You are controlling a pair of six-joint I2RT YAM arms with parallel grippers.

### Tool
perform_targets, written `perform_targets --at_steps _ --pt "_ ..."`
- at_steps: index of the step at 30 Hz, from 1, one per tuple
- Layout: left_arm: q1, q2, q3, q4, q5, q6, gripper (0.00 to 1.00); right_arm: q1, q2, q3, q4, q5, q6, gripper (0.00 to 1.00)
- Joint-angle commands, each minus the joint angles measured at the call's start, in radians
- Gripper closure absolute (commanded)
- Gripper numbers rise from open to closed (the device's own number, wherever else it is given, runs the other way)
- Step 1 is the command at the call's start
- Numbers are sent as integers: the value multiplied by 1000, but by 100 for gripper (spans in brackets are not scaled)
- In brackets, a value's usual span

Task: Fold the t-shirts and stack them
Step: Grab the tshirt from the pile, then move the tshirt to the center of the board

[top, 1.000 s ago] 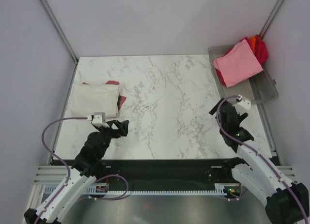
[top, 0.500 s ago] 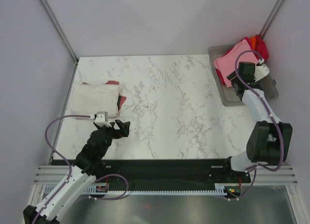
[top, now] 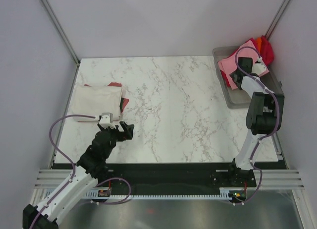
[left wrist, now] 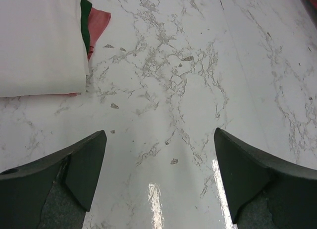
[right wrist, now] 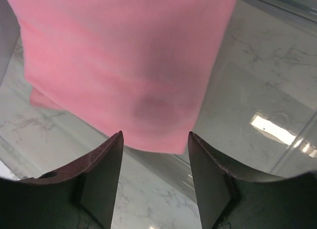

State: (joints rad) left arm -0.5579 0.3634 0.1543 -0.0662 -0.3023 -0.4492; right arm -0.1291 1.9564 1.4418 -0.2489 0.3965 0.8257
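A pink t-shirt (top: 228, 65) lies on top of a pile in the grey tray (top: 238, 100) at the back right, with red (top: 268, 49) and orange (top: 257, 40) cloth under it. My right gripper (top: 243, 71) hangs over it. In the right wrist view its jaws stand apart, and the pink t-shirt's (right wrist: 124, 55) near edge hangs just beyond the right gripper (right wrist: 155, 137) tips, not pinched. A folded cream t-shirt (top: 97, 102) rests on a dark red one (top: 124, 102) at the left. My left gripper (top: 127, 129) is open over bare marble, right of that stack.
The tray's translucent floor (right wrist: 247, 65) shows beside the pink cloth. White walls and metal corner posts close in the marble table (top: 173, 105). In the left wrist view the cream stack (left wrist: 39, 40) sits at the upper left, with marble under the left gripper (left wrist: 161, 140).
My right arm has swung from the front right of the table up to the tray, over the pink t-shirt, and its jaws have narrowed. The left arm has barely shifted.
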Motion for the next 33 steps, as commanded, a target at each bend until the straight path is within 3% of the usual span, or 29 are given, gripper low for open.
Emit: perform_targets --at_steps 1,4,6,7,8,9,10,11,14,18,22,25,26,29,33 --pt "0 35 40 63 28 3 4 -6 58 87 22 -1 46 36" --pt "0 60 47 94 31 10 4 -6 108 114 33 5 69 34" --pt "0 71 50 98 29 15 4 -7 125 121 28 10 82 40" --pt "0 74 51 98 29 14 4 -7 134 121 27 13 87 47" --pt "0 78 53 100 28 15 5 -6 133 120 25 15 93 71" --pt "0 80 53 101 29 15 5 -6 124 115 23 34 95 85" --pt "0 80 53 101 29 17 5 -4 89 95 26 54 93 97" --pt "0 77 53 101 29 17 5 3 67 86 30 86 84 100" --pt "0 75 51 105 32 18 5 14 -23 144 -19 220 -3 100" --pt "0 83 53 106 32 20 5 14 -108 221 -104 284 -30 100" --pt "0 88 54 106 26 21 5 42 -345 223 -167 167 -3 100" --pt "0 85 53 106 28 18 5 230 -466 256 -167 173 -127 100" --pt "0 83 53 103 28 18 5 341 -481 273 -171 136 -155 100" --pt "0 77 53 94 26 15 5 515 -484 360 -211 -8 -198 100" --pt "0 63 53 72 0 3 5 660 -455 514 -308 -126 -247 100"
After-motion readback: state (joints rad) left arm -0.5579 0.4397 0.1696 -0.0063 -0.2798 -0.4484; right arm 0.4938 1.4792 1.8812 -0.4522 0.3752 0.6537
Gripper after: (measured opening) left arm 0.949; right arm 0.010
